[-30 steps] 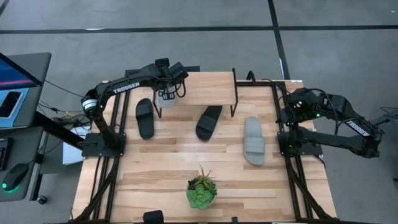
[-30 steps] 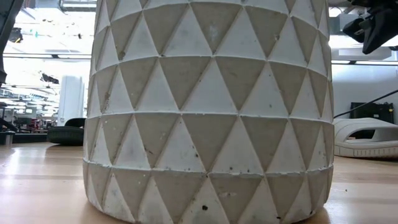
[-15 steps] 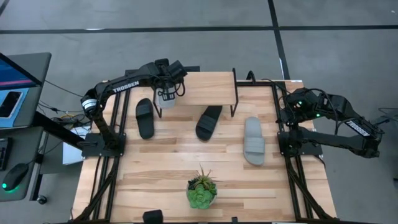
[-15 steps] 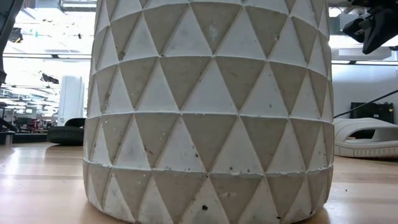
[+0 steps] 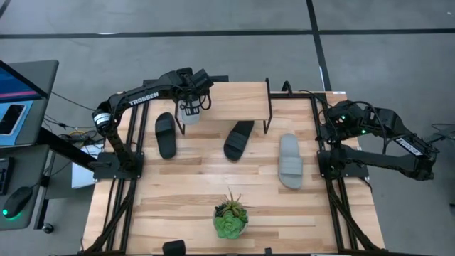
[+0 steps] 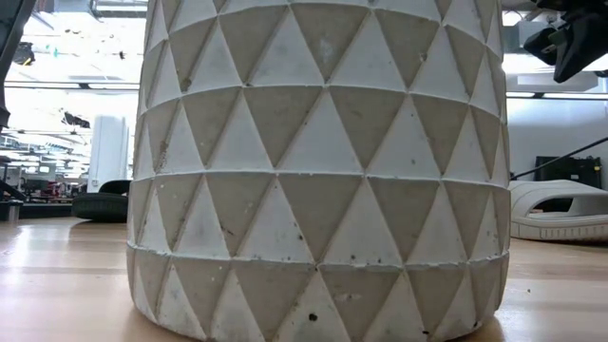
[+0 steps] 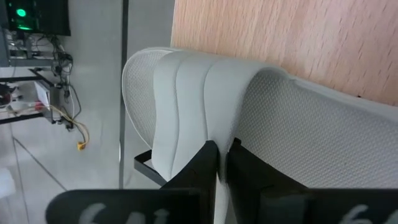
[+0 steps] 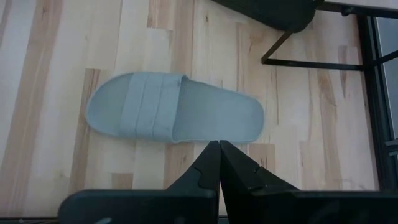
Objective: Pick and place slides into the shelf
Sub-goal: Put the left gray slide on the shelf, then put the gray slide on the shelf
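My left gripper (image 5: 190, 108) is at the left end of the shelf (image 5: 234, 99) and is shut on a light grey slide (image 7: 186, 112). That slide lies close against a wooden surface beside a black wire leg (image 7: 143, 165). On the table lie a black slide (image 5: 166, 134), a second black slide (image 5: 239, 139) by the shelf's front, and another light grey slide (image 5: 290, 161). My right gripper (image 8: 219, 152) hovers shut above the table's right side, near that grey slide (image 8: 174, 115). My left gripper pinches the edge of the grey slide's wide strap (image 7: 211, 124) between its two fingers, with a thin strip of strap showing between them. The fingers slant downward onto it. I cannot tell whether the slide rests on the wood behind it.
A small green plant in a faceted pot (image 5: 231, 219) stands near the table's front edge and fills most of the low view (image 6: 323, 171). Bare wood lies between the plant and the slides. A desk with a screen (image 5: 18, 85) stands off the table's left.
My left gripper has stayed at the shelf's left end and turned a little at the wrist, so less of the grey slide shows below it in the high view. The other slides have not moved.
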